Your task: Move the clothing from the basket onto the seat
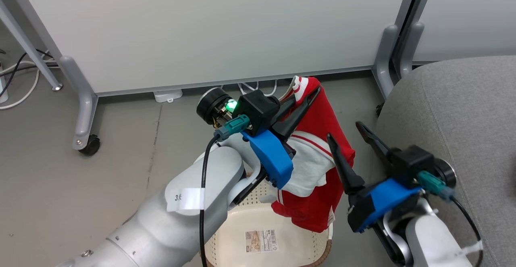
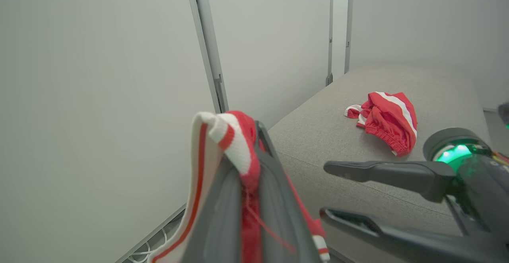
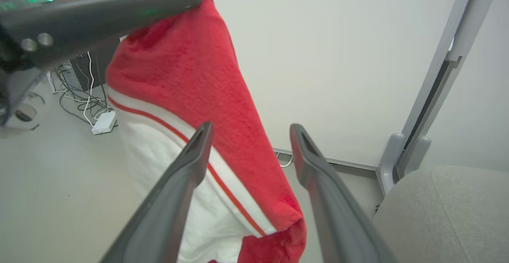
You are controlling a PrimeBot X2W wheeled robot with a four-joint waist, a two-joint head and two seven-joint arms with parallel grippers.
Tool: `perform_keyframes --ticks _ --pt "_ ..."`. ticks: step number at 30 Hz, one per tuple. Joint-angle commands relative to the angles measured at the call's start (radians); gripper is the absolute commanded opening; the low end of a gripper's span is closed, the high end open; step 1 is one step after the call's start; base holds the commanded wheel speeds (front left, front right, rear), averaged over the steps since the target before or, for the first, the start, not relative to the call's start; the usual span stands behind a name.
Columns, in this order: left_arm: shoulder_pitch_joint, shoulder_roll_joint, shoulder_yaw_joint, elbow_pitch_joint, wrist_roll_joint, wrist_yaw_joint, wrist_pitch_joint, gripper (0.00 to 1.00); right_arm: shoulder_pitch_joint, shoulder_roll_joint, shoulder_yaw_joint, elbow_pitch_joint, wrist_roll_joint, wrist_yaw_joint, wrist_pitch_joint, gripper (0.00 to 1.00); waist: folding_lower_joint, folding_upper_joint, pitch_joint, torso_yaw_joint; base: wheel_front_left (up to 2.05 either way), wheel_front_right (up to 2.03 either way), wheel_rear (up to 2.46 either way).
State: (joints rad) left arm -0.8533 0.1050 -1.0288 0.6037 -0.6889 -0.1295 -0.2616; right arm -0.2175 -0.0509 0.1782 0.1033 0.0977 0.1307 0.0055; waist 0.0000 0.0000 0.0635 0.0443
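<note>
over the basket [image 1: 298,234], one red-and-white garment [image 1: 322,138] hangs from the left gripper [image 1: 315,92], whose fingers are pinched shut on its striped top edge. the cloth drapes down in a long fold, and its lower hem sits level with the basket's rim; i cannot tell whether it touches. the basket's bottom looks bare apart from a label [image 1: 261,240]. the right gripper [image 1: 343,130] stands just beside the hanging cloth, between it and the seat [image 1: 463,109], with its fingers spread wide and nothing in them. the other red garment [image 2: 387,120] lies crumpled on the seat's top in the left wrist view, well apart from the near edge.

by my reading the job is more than half done: one piece is delivered and the second is lifted out. what is left is to carry it across to the grey cushion and let go.

the seat is light grey woven upholstery with a rounded edge. the floor [image 1: 121,178] is smooth grey. white partition panels [image 1: 225,29] on grey legs stand behind, one leg on a caster [image 1: 89,145], with cables [image 1: 258,86] trailing beneath.
</note>
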Motion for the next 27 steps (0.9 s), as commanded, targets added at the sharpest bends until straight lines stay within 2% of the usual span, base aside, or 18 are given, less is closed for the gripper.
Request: perform_keyframes --ticks 1,11,20,27 --pt "-0.009 0.003 -0.003 0.000 -0.005 0.000 -0.005 0.00 -0.038 -0.009 0.019 0.018 0.006 0.000 0.015 1.00 0.0000 0.0000 0.004 0.001 0.00 0.00 0.00" --pt "-0.020 -0.010 -0.017 -0.013 -0.008 0.000 -0.005 0.00 -0.191 -0.047 0.101 0.198 0.050 0.000 0.034 1.00 0.0000 0.0000 0.015 0.018 0.00 0.00 0.00" --pt "-0.032 -0.011 -0.026 -0.018 -0.017 0.000 -0.005 0.00 -0.280 -0.034 0.198 0.409 0.116 0.000 -0.012 1.00 0.0000 0.0000 0.018 0.019 0.00 0.00 0.00" --pt "-0.032 -0.013 -0.028 -0.023 -0.021 0.000 -0.005 0.00 -0.338 -0.018 0.233 0.536 0.151 0.000 -0.072 1.00 0.0000 0.0000 0.014 0.018 0.00 0.00 0.00"
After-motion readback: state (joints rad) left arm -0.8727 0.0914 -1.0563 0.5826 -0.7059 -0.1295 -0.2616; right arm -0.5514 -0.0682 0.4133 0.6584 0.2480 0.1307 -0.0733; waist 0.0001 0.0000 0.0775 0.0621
